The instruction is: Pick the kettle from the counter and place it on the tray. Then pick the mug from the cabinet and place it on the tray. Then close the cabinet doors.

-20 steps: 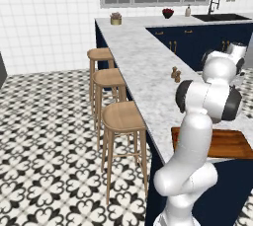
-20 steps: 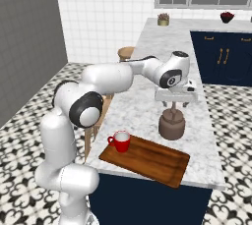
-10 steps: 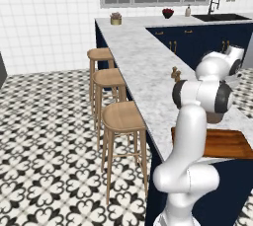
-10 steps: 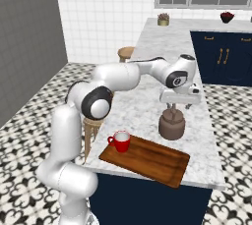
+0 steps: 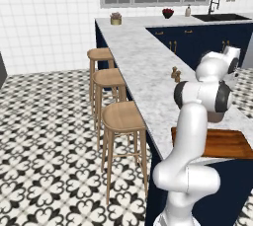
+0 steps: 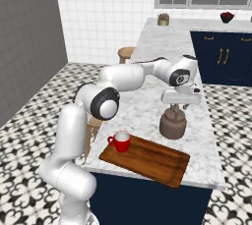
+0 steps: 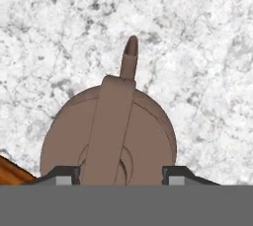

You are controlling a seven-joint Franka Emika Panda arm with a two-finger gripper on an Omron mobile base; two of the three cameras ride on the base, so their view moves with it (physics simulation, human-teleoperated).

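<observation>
A tiled kitchen with a patterned black-and-white floor, and a long marbled counter (image 6: 147,106) running toward the window. Above it the pincer (image 7: 118,175) hangs straight over the brown kettle (image 6: 173,124), one dark fingertip on either side of the kettle's flat arched handle (image 7: 109,126). From the hand view the tips stand apart, with daylight between each of them and the handle, so they are spread around it and not yet pinching it.

The kettle sits upright on the stone, its spout (image 7: 129,58) pointing away from the hand, just beside the far edge of the wooden tray (image 6: 152,162) but off it. On the tray's far left corner a red mug (image 6: 120,141) already stands, so of the two things only the kettle remains to be brought over.

I'd judge the kettle stiff and fairly heavy for its size, squat and round-bellied, with a smooth body that would slip in a two-finger grip. The handle band across the top is the sensible hold: flat-sided, narrow enough for the jaws, and centred over the weight, so it should hang level. Taken off-centre it could swing and tip toward the spout.

Wooden stools (image 5: 120,117) line the counter's left side.
</observation>
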